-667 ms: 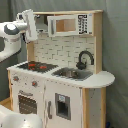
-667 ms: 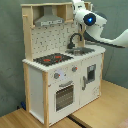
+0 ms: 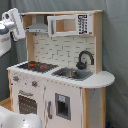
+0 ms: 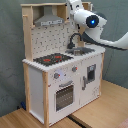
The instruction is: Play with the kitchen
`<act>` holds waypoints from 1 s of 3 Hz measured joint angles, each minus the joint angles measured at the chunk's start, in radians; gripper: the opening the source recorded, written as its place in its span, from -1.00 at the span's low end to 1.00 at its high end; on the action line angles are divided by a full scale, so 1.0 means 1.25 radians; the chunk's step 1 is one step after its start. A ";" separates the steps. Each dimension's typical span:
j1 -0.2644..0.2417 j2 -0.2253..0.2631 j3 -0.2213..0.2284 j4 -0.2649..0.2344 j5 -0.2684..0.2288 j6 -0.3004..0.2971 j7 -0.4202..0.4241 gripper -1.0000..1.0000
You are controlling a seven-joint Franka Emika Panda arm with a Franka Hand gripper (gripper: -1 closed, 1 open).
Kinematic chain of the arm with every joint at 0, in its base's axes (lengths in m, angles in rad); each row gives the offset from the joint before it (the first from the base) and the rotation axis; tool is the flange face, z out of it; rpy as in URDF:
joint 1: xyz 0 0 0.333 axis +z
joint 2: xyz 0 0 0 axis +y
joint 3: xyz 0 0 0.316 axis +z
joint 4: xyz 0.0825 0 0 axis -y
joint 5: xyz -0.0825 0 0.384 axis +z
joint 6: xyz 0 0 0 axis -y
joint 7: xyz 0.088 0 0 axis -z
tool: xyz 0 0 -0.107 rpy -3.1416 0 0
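The kitchen (image 3: pixel 60 87) (image 4: pixel 37 80) is a white and light-wood toy unit, standing upright in both exterior views. It has a red-ringed black stovetop (image 3: pixel 36 65) (image 4: pixel 52 59), a steel sink (image 3: pixel 72 73) (image 4: pixel 82 50), a black faucet (image 3: pixel 85 57) (image 4: pixel 75 39), a grey hood (image 3: pixel 37 26) (image 4: pixel 49 20) and an oven door (image 3: pixel 26 102) (image 4: pixel 64 95). My gripper (image 3: pixel 15 22) (image 4: pixel 75 6) hangs high in front of the upper part, touching nothing that I can see.
A microwave-style cupboard (image 3: pixel 70 24) fills the right part of the upper shelf. My arm (image 4: pixel 117 42) reaches in from the second exterior view's right. A white rounded robot part (image 3: pixel 17 120) sits low at the first exterior view's left. The kitchen stands on a wooden surface (image 4: pixel 102 107) before a grey curtain (image 4: pixel 115 15).
The arm has clearly shifted to the left in the first exterior view. The kitchen stands as before.
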 joint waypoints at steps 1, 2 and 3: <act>0.044 -0.021 -0.023 -0.001 -0.013 -0.070 -0.001 1.00; 0.086 -0.043 -0.044 -0.005 -0.025 -0.134 -0.002 1.00; 0.135 -0.070 -0.063 -0.018 -0.038 -0.201 -0.002 1.00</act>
